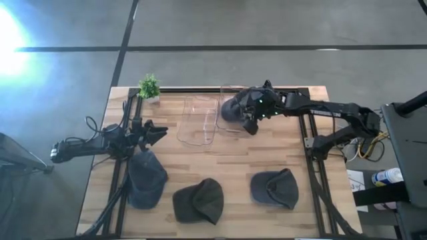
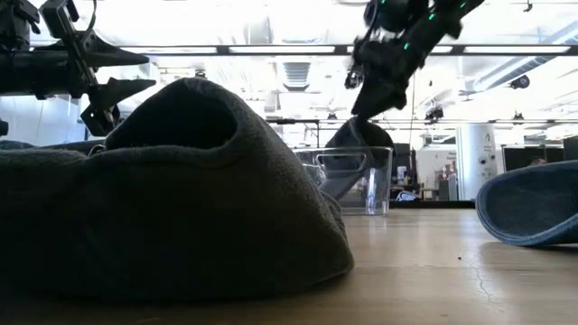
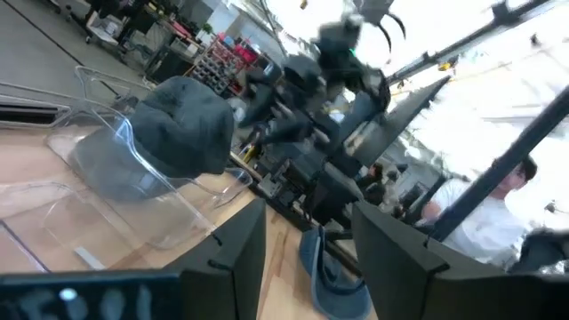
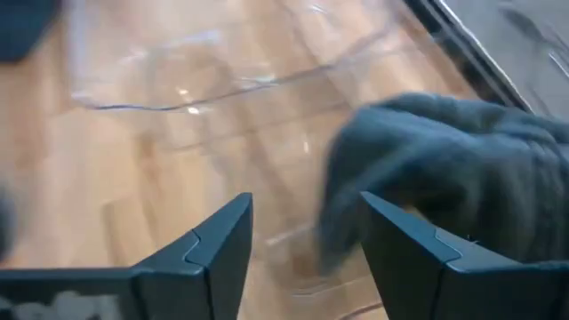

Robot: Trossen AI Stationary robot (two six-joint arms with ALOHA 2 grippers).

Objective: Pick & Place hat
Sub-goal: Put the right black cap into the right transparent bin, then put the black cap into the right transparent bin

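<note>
A dark grey hat [image 1: 231, 109] sits in the right one of two clear plastic bins [image 1: 235, 128], its crown standing above the rim [image 2: 358, 144] [image 3: 178, 133]. My right gripper [image 1: 251, 127] is open just above and on the near side of this hat. In the right wrist view the hat [image 4: 453, 169] lies beside the open fingers, not between them [image 4: 304, 209]. My left gripper [image 1: 162, 131] waits open over the table's left part [image 3: 308, 213]. Three more hats lie along the near edge [image 1: 145, 177] [image 1: 199, 200] [image 1: 275, 188].
The second clear bin [image 1: 197, 120] stands left of the first. A small green plant [image 1: 149, 86] is at the far left corner. In the low view one near hat [image 2: 181, 199] fills the foreground and a blue one [image 2: 533, 203] lies at right. A person [image 3: 498, 196] shows beyond the table.
</note>
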